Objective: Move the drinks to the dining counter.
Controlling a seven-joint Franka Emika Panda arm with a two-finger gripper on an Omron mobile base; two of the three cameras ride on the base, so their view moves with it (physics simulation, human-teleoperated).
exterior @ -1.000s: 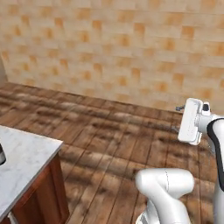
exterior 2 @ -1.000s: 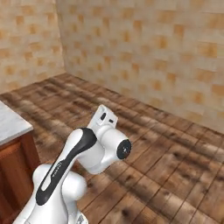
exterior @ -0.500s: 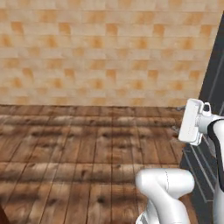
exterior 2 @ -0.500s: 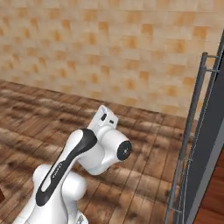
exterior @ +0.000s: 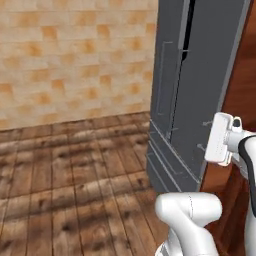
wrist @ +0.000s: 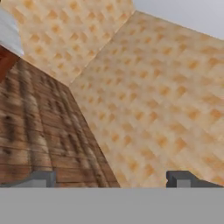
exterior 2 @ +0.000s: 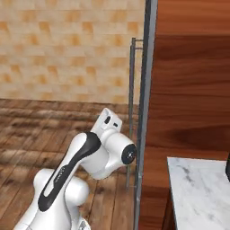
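Swinging round since half a second back, my base cameras have brought a tall dark grey fridge [exterior: 192, 95] from the right edge to the middle of the left base view; that is the camera turning, not the things moving. From the right base view I see the fridge's edge with its thin metal handle bar [exterior 2: 131, 94], reddish-brown wooden panelling [exterior 2: 188, 90] beside it, and a corner of a white-grey marble countertop [exterior 2: 200, 191] at the lower right, with a sliver of something dark [exterior 2: 228, 167] at the frame edge that I cannot identify. I cannot tell where the drinks stand. Tan tiled wall [exterior: 75, 60] and brown plank floor [exterior: 65, 175] take up the left. Along the hand view, the gripper [wrist: 113, 178] is spread wide, its 2 dark fingertips [wrist: 41, 178] well apart with nothing between them, facing the tiled wall corner and floor.
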